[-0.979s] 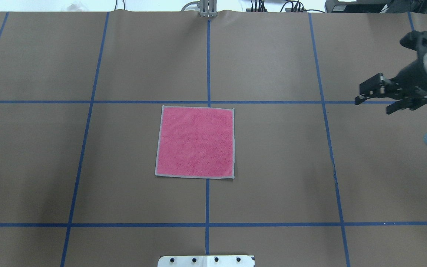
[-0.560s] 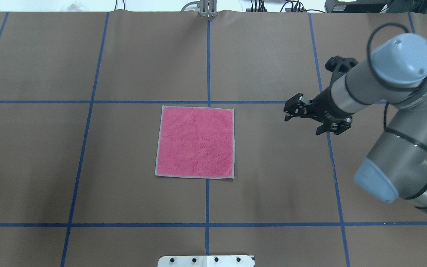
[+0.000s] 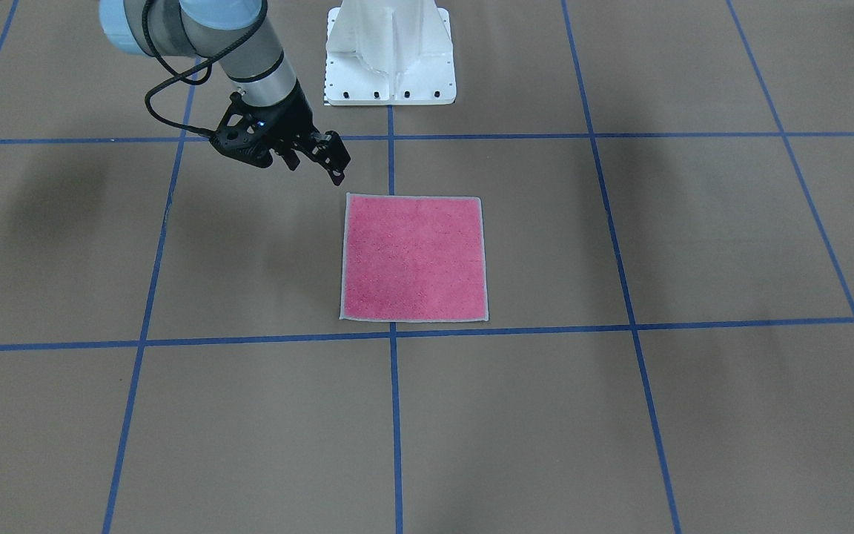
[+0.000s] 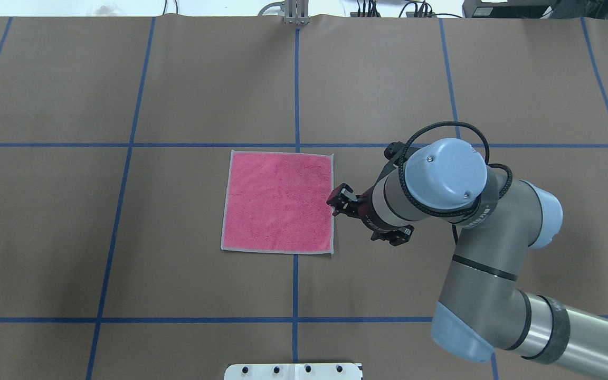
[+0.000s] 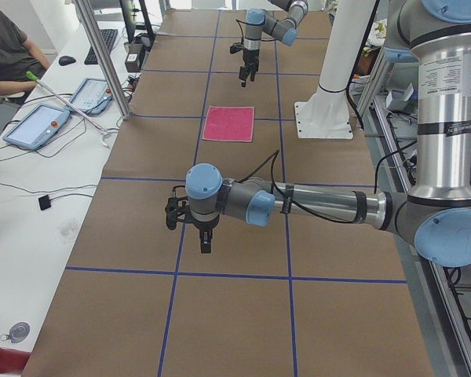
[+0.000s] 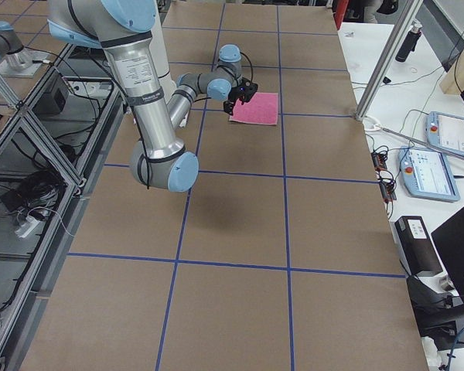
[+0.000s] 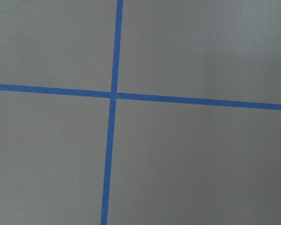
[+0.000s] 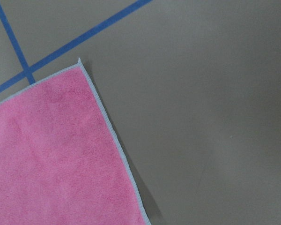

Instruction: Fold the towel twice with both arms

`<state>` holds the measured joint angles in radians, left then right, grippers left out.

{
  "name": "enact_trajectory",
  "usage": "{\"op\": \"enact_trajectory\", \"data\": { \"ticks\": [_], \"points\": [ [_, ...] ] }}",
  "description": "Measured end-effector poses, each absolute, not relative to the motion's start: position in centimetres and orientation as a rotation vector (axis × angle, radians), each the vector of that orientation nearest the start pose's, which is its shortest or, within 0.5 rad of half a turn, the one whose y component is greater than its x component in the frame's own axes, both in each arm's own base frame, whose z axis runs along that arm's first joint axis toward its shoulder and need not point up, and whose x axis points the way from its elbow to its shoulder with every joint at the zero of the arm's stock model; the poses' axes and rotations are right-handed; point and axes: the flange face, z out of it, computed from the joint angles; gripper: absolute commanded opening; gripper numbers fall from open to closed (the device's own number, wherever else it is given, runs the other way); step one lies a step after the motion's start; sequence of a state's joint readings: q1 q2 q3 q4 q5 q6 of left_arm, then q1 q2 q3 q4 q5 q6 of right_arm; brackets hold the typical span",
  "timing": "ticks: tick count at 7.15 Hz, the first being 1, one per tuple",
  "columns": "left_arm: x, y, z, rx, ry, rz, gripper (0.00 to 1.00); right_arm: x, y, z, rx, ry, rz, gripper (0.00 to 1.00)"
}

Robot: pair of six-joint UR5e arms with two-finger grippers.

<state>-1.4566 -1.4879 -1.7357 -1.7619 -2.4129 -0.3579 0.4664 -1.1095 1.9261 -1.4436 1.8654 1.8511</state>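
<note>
The towel [image 4: 277, 201] lies flat and square in the middle of the table, pink face up, with a light grey edge. It also shows in the front view [image 3: 414, 258] and in the right wrist view [image 8: 51, 154]. My right gripper [image 4: 363, 220] is open and empty. It hovers just beside the towel's right edge, with one finger [image 4: 339, 199] over that edge. In the front view the right gripper [image 3: 316, 169] is near the towel's corner on the robot's side. My left gripper [image 5: 192, 229] is far off to the left over bare table. It is open.
Blue tape lines [image 4: 295, 89] cross the brown table cover. The white pedestal base [image 3: 390, 52] stands behind the towel on the robot's side. A side desk with tablets [image 5: 39, 126] and a seated person [image 5: 8, 47] runs along the operators' side.
My right arm has swung in from the table's right edge to the towel's right edge, gripper still open. The towel has not moved.
</note>
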Motion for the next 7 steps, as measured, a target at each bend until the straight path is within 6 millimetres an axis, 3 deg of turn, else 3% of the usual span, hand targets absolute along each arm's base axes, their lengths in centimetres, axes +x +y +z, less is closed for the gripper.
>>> {"op": "enact_trajectory", "data": {
  "ticks": [3,7],
  "points": [
    [-0.5,-47.3,58.9,0.046,0.876,-0.134,1.00,-52.4,-35.5,22.6,-0.212,-0.957,0.638,0.78],
    [-0.4,-47.0,58.5,0.049,0.877,-0.134,1.00,-56.1,-34.6,24.3,-0.231,-0.996,0.730,0.75]
  ]
}}
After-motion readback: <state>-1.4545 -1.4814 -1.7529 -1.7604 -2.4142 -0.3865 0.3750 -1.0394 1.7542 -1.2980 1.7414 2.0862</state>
